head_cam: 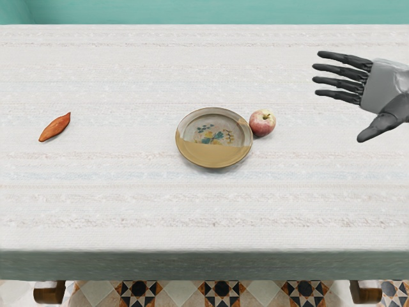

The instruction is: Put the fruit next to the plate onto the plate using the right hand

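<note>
A red and yellow apple point(262, 122) rests on the table, touching the right rim of a round brown plate point(204, 153) with a floral centre. My right hand point(348, 89) hovers at the far right, well to the right of the apple and slightly farther back. Its fingers are spread out straight towards the left, the thumb hangs down, and it holds nothing. The left arm does not show.
An orange sweet potato point(55, 126) lies far to the left on the pale cloth-covered table point(204, 211). The table's front edge runs along the bottom, with a patterned floor and chair parts below it.
</note>
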Robot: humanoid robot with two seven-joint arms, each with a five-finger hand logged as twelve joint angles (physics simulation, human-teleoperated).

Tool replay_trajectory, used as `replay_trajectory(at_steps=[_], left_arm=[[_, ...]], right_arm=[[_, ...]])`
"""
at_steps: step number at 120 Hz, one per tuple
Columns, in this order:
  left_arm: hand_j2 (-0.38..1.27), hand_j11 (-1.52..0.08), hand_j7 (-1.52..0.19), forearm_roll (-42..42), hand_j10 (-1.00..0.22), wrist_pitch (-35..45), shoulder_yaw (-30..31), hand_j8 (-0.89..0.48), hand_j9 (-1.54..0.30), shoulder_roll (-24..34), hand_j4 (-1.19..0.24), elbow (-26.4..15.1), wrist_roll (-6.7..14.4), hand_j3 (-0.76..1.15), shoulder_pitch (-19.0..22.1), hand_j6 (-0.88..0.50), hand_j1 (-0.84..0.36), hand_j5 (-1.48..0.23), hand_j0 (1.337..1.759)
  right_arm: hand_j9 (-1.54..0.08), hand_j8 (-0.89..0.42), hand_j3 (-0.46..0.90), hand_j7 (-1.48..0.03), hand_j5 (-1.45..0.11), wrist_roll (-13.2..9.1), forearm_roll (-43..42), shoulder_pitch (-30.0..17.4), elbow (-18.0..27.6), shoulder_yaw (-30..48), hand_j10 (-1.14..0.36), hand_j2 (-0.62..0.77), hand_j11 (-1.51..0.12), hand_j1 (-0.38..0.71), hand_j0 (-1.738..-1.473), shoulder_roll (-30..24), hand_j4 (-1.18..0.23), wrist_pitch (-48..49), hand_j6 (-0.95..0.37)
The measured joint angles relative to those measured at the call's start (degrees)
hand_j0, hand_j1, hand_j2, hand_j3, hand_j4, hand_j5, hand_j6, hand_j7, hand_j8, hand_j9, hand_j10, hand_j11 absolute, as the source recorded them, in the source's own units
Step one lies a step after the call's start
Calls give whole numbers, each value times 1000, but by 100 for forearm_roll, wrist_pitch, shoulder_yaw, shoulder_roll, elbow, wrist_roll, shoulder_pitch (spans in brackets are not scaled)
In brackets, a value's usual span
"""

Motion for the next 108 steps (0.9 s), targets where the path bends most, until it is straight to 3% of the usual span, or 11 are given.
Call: replay_trajectory(at_steps=[14,28,42,55,75,108], left_arm=[[0,0,0,0,0,-1,0,0,0,0,0,0,0,0,0,0,349,0,1658],[0,0,0,0,0,0,-1,0,0,0,0,0,0,0,0,0,349,0,1658],[0,0,0,0,0,0,0,0,0,0,0,0,0,0,0,0,349,0,1658],[0,0,0,-1,0,0,1,0,0,0,0,0,0,0,0,0,349,0,1658],[0,0,0,-1,0,-1,1,0,0,0,0,0,0,0,0,0,349,0,1658],[0,0,0,-1,0,-1,1,0,0,0,0,0,0,0,0,0,349,0,1658]], right_arm=[[-31,-22,0,-31,-31,-211,-251,90,18,13,-23,-2,-31,-322,-1658,264,-21,0,-21],[-31,-22,0,-31,-31,-984,-1481,657,-65,52,-23,-2,-31,-323,-1658,886,-22,-8,-21],[-30,-23,0,-30,-30,-1612,-3500,1163,-565,65,-23,-3,-30,-323,-1658,1833,-23,-422,-23],[-31,-25,0,-31,-31,-2096,-4657,1329,-1492,38,-25,-3,-31,-322,-1658,2778,-25,-1010,-26],[-34,-28,0,-34,-34,-2290,-5329,1347,-2014,-606,-28,-4,-34,-319,-1658,3719,-28,-2829,-29],[-78,-62,0,-78,-78,-2283,-5539,1137,-2940,-1208,-62,-10,-78,-278,-1658,4816,-62,-4048,-63]])
